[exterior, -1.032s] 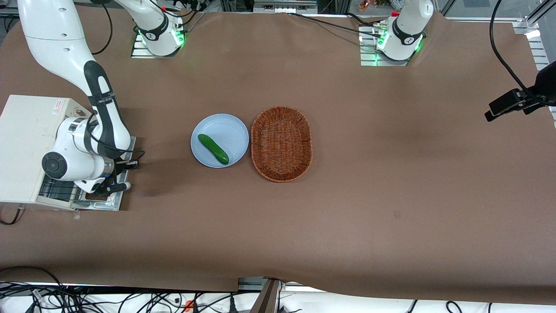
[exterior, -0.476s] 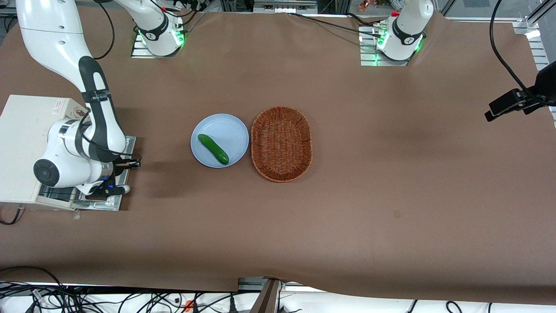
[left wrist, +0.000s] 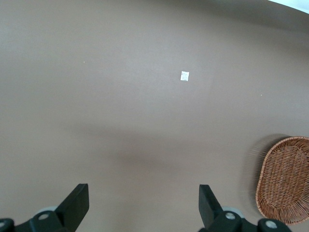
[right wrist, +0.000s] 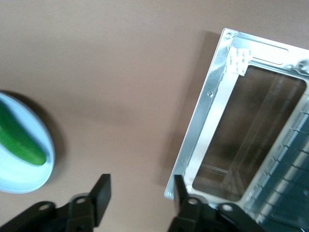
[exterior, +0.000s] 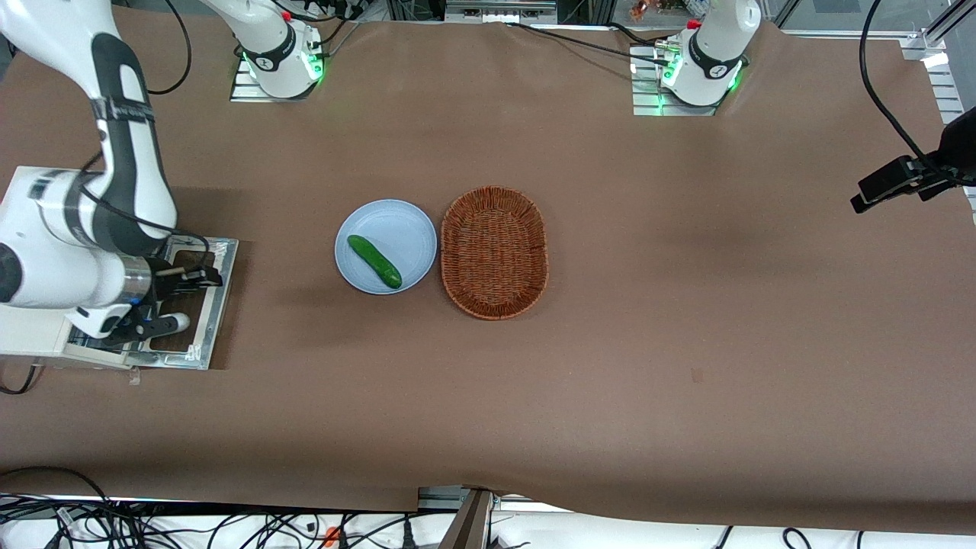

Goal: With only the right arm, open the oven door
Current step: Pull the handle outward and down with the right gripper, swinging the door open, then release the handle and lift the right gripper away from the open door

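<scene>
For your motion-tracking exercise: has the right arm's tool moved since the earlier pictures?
Yes. Against the fixed white oven, the tool has drawn back from the outer edge of the flat-lying oven door toward the oven body, uncovering more of the door's window. Its fingers are open.

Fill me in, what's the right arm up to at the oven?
The oven door already lies folded down flat on the table in front of the white toaster oven. The right arm's gripper hangs above the door, fingers open and holding nothing. A cucumber sits on the blue plate beside the wicker basket.
</scene>
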Controlling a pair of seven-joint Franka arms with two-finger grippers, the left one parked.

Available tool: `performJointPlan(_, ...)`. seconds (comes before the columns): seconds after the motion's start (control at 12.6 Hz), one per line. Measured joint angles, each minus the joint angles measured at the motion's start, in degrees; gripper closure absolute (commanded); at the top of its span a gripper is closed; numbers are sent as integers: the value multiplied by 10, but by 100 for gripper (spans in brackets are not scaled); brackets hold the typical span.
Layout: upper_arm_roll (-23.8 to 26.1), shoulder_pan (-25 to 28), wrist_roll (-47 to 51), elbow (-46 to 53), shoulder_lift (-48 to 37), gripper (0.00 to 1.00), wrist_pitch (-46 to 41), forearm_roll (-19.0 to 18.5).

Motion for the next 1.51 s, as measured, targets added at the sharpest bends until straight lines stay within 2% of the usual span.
performJointPlan(0.24,-1,0,-1,58,-14,0,-75,-25)
performJointPlan(0.48,-7,0,-1,70,-50,0,-90,-38)
performJointPlan(0.95,-26,-2,3,54,-118,0,-100,-40)
performJointPlan(1.19,-19,-3,28,44,-143,0,-100,-74)
performJointPlan(1.51,15,-20,81,40,-165,0,-100,-107)
